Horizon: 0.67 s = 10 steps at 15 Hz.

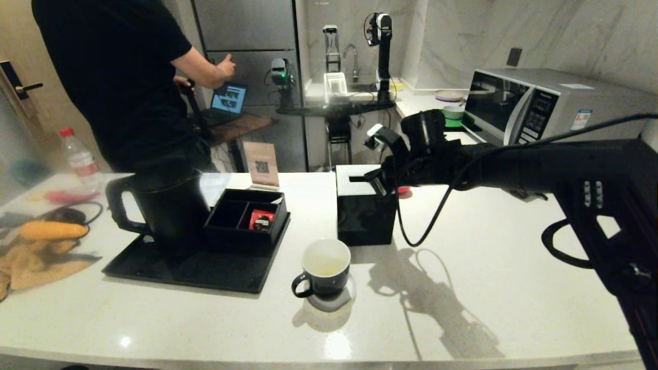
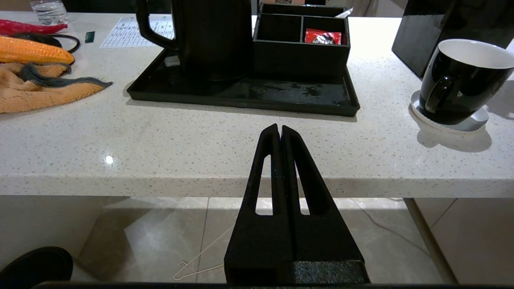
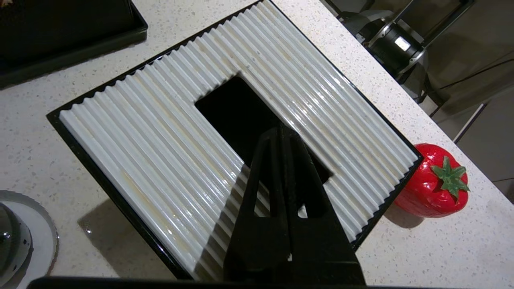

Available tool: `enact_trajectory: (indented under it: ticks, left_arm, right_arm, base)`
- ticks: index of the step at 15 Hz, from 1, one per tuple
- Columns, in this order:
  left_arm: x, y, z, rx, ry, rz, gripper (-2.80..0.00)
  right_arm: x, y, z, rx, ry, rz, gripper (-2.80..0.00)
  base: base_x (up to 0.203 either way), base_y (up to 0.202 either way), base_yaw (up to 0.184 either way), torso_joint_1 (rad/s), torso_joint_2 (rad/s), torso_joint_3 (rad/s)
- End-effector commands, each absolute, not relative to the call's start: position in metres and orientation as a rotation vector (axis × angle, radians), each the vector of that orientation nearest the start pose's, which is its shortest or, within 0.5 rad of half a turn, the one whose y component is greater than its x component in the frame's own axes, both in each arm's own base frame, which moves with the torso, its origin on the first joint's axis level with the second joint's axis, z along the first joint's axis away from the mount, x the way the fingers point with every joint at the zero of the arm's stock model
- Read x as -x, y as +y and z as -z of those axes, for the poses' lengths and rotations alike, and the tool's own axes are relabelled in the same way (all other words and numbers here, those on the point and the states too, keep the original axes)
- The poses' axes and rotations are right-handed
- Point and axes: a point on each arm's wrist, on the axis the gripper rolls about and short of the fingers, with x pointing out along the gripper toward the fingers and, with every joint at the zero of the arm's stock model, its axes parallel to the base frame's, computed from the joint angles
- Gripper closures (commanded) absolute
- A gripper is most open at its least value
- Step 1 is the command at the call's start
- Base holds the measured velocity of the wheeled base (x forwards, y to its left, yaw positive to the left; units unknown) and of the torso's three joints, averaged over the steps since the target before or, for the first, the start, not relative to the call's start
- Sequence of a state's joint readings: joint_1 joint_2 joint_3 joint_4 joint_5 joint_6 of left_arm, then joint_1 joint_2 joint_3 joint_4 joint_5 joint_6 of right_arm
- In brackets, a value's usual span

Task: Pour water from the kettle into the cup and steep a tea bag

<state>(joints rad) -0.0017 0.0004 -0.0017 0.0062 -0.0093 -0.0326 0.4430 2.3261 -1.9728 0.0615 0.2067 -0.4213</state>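
Observation:
The black kettle (image 1: pixel 164 210) (image 2: pixel 213 36) stands upright on a black tray (image 1: pixel 195 272), handle to the left. The dark cup (image 1: pixel 326 267) (image 2: pixel 461 80) sits on a white coaster to the right of the tray, its white inside showing a pale tint at the bottom. No stream of water shows, and the tea bag is out of view. My right gripper (image 1: pixel 378 182) (image 3: pixel 281 130) hangs shut over the slot of the tissue box (image 1: pixel 365 210) (image 3: pixel 168 152), with nothing visible between its fingers. Off the counter's front edge, my left gripper (image 2: pixel 280 128) stays parked and shut, holding nothing.
A black organizer (image 1: pixel 247 218) on the tray holds a red packet (image 1: pixel 261 220) (image 2: pixel 323 37). A red tomato (image 3: pixel 433 186) lies behind the tissue box. Corn (image 1: pixel 51 230), a cloth and a bottle (image 1: pixel 77 156) are far left. A microwave (image 1: pixel 534 105) is back right; a person (image 1: pixel 123 77) stands behind the counter.

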Motion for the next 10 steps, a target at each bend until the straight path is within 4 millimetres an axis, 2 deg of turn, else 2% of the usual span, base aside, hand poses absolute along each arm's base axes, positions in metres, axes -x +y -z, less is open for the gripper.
enact_trajectory:
  ticks: [1,7,10]
  left_arm:
    - [0.023,0.0,-0.075,0.034,0.005,0.011,0.0]
    - [0.023,0.0,-0.075,0.033,0.005,0.011,0.0]
    - [0.023,0.0,-0.075,0.034,0.005,0.011,0.0]
  right_arm:
    - [-0.437,0.213,-0.194,0.451,0.264,-0.719,0.0]
    - [-0.429,0.207,-0.219,0.441,0.215,-0.706,0.0]
    - [-0.421,0.2,-0.239,0.397,0.186,-0.687,0.0]
  base:
    - [0.0,0.0,0.0,0.0,0.0,0.0]
    - [0.0,0.0,0.0,0.0,0.0,0.0]
    - [0.0,0.0,0.0,0.0,0.0,0.0]
